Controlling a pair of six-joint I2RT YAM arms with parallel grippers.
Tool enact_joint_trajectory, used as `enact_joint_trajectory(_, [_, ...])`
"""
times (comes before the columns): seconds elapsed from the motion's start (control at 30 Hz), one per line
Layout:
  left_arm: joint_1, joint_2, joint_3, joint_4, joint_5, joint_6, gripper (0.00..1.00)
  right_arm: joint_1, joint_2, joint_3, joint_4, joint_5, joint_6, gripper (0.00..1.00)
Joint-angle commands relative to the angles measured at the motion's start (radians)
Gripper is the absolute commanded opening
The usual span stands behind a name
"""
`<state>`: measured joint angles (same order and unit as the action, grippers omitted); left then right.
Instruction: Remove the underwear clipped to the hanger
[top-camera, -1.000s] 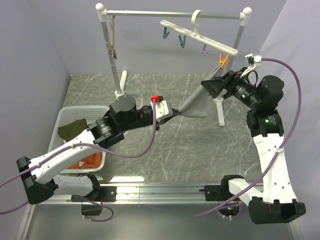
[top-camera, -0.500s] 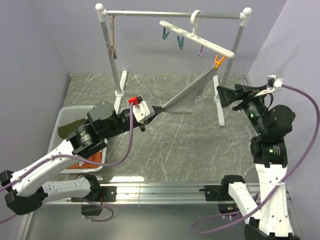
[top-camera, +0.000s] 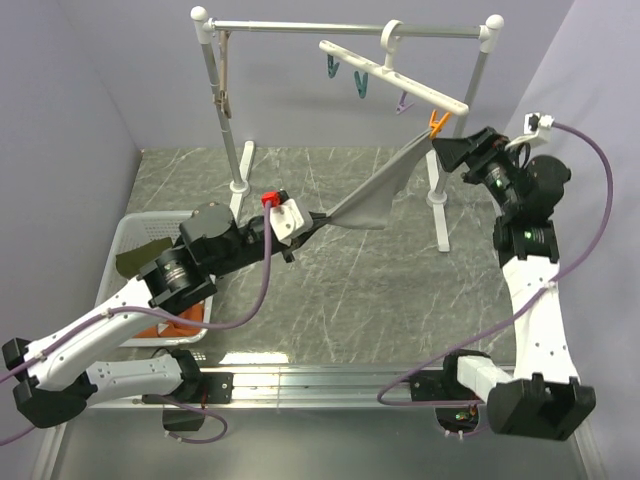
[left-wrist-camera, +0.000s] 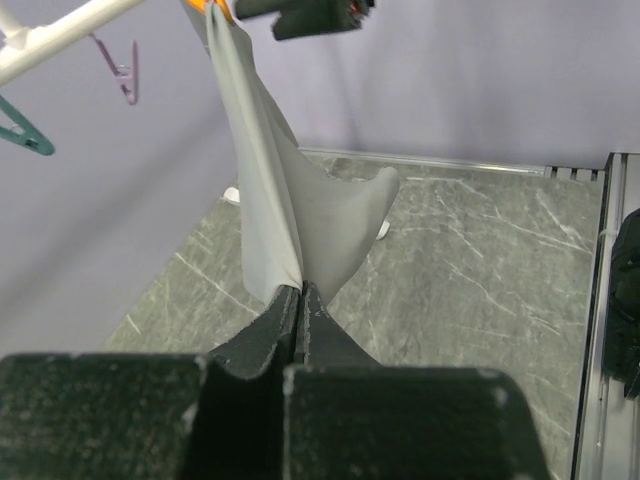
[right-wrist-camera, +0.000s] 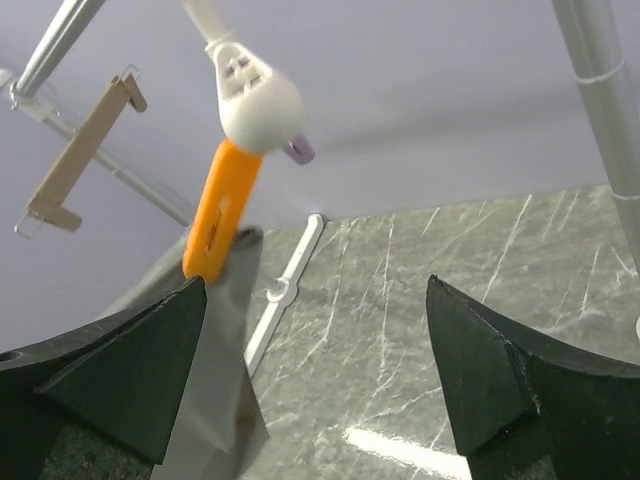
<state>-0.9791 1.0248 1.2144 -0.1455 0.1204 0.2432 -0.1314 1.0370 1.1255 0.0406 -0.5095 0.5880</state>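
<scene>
Light grey briefs (top-camera: 372, 198) hang stretched from the orange clip (top-camera: 437, 123) at the end of the white hanger (top-camera: 400, 85), top corner pinched in the clip. Left gripper (left-wrist-camera: 300, 293) clenched on the lower corner, cloth taut above the table (top-camera: 400, 280). Right gripper (right-wrist-camera: 318, 290) spread wide, just beside the clip, grasping nothing.

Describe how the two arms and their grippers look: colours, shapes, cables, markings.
The left arm and the right arm have white shells on the long links and round black joints. A purple cable trails along each. A white block with a red cap sits by the left wrist. The left gripper and the right gripper have black, wedge-shaped fingers. No markings show.
</scene>
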Motion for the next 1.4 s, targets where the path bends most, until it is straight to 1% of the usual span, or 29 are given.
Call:
enact_joint_trajectory(0.0, [-0.004,0.040,-0.019,0.050,0.036,-0.022,0.00,-0.005,0.023,0.158,-0.068,0.008,0.007,0.97])
enact_joint_trajectory(0.07, [-0.003,0.075,-0.030,0.072,0.048,-0.024,0.00,-0.005,0.025,0.171,-0.120,0.005,-0.025,0.97])
enact_joint_trajectory(0.2, [-0.004,0.119,-0.032,0.113,0.084,-0.021,0.00,-0.004,0.000,0.146,-0.113,-0.024,-0.042,0.97])
enact_joint_trajectory(0.3, [-0.007,0.161,-0.018,0.126,0.093,-0.009,0.00,-0.004,0.011,0.186,-0.175,0.005,-0.053,0.97])
enact_joint_trajectory(0.43, [-0.029,0.253,0.022,0.138,0.114,0.013,0.00,0.024,0.070,0.292,-0.368,0.179,-0.120,0.96])
enact_joint_trajectory(0.53, [-0.050,0.320,0.062,0.181,0.116,0.024,0.00,0.045,0.129,0.390,-0.471,0.242,-0.160,0.94])
enact_joint_trajectory(0.57, [-0.055,0.339,0.085,0.185,0.110,0.031,0.00,0.065,0.141,0.413,-0.493,0.296,-0.166,0.94])
enact_joint_trajectory(0.6, [-0.070,0.356,0.099,0.187,0.105,0.036,0.00,0.078,0.165,0.457,-0.527,0.316,-0.181,0.93])
enact_joint_trajectory(0.77, [-0.113,0.491,0.218,0.156,0.019,0.084,0.01,0.179,0.239,0.576,-0.640,0.494,-0.241,0.93])
enact_joint_trajectory(0.8, [-0.122,0.509,0.237,0.150,-0.014,0.088,0.00,0.209,0.253,0.598,-0.663,0.561,-0.257,0.93])
enact_joint_trajectory(0.87, [-0.131,0.555,0.281,0.149,-0.043,0.099,0.00,0.243,0.259,0.611,-0.677,0.629,-0.270,0.93])
enact_joint_trajectory(0.97, [-0.156,0.603,0.326,0.149,-0.100,0.122,0.00,0.312,0.276,0.638,-0.696,0.781,-0.301,0.92])
enact_joint_trajectory(1.0, [-0.170,0.625,0.341,0.149,-0.117,0.136,0.00,0.344,0.288,0.645,-0.703,0.860,-0.318,0.92])
enact_joint_trajectory(1.03, [-0.177,0.633,0.347,0.149,-0.117,0.142,0.00,0.360,0.296,0.651,-0.708,0.900,-0.323,0.92])
enact_joint_trajectory(1.07, [-0.182,0.639,0.353,0.149,-0.146,0.145,0.00,0.375,0.304,0.663,-0.711,0.940,-0.332,0.92])
enact_joint_trajectory(1.13, [-0.196,0.655,0.358,0.152,-0.163,0.148,0.00,0.406,0.328,0.672,-0.713,1.067,-0.339,0.92])
enact_joint_trajectory(1.23, [-0.210,0.659,0.355,0.176,-0.176,0.146,0.00,0.432,0.366,0.680,-0.696,1.170,-0.370,0.92])
enact_joint_trajectory(1.3, [-0.216,0.661,0.353,0.182,-0.183,0.145,0.00,0.443,0.397,0.686,-0.686,1.189,-0.382,0.92])
enact_joint_trajectory(1.37, [-0.222,0.667,0.362,0.178,-0.195,0.151,0.00,0.463,0.422,0.694,-0.679,1.247,-0.384,0.92])
